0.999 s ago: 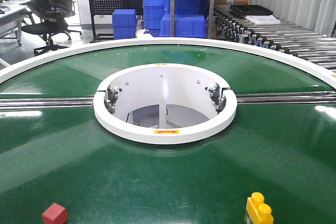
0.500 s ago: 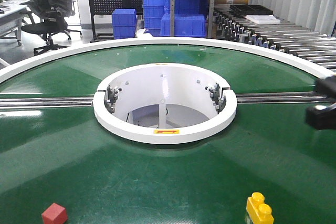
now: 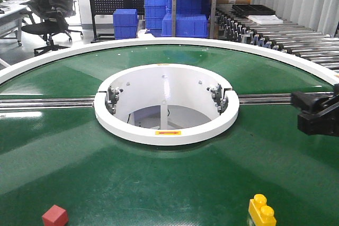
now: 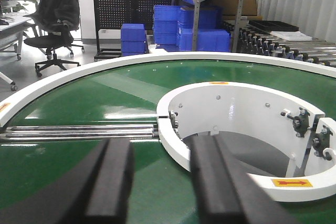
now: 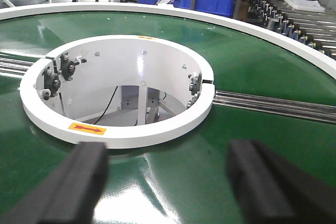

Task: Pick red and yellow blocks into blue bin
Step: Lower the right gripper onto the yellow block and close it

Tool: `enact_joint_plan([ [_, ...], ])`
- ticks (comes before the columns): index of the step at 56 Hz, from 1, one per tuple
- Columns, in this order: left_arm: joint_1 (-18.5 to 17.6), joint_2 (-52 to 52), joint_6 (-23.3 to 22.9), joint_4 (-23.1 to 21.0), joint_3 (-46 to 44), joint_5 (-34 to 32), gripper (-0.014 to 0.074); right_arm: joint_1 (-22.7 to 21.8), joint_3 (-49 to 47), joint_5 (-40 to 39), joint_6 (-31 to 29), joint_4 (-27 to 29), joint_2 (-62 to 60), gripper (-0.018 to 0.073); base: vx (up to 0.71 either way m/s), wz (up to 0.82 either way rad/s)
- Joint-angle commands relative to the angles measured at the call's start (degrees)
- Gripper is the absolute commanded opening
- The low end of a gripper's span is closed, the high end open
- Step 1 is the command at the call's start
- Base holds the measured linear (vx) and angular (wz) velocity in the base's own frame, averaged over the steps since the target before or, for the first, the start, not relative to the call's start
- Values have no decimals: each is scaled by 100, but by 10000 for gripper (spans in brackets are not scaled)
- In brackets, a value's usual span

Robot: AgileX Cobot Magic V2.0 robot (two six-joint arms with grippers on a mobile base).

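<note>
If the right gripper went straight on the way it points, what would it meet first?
Probably the near rim of the white ring; the open right gripper faces it across the green belt. Height is unclear, so it might touch the belt first.

Front high, wrists low; all share ring [image 3: 196, 135].

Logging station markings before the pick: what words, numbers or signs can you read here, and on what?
Words or numbers: none readable.
Red arrow, no text: on the yellow sticker on the white ring, near rim.
A second yellow sticker on the ring's far rim: too small to read.
</note>
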Motion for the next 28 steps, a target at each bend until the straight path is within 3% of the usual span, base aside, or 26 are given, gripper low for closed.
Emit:
enact_joint_plan([
  [1,1,-79,-5,-5,-204,-469,510,10,-205,-594,19,37,-91,707,0,0],
  [9,1,-79,-5,-5,-204,-469,539,10,-291,-36,220,274,24,721,0,0],
  [19,1,-79,-5,-5,-204,-469,539,10,-1210,2257,1010,44,1181,674,0,0],
  [28,1,-79,-5,-5,-204,-469,539,10,-2016,3283,1080,-333,2517,636,0,0],
])
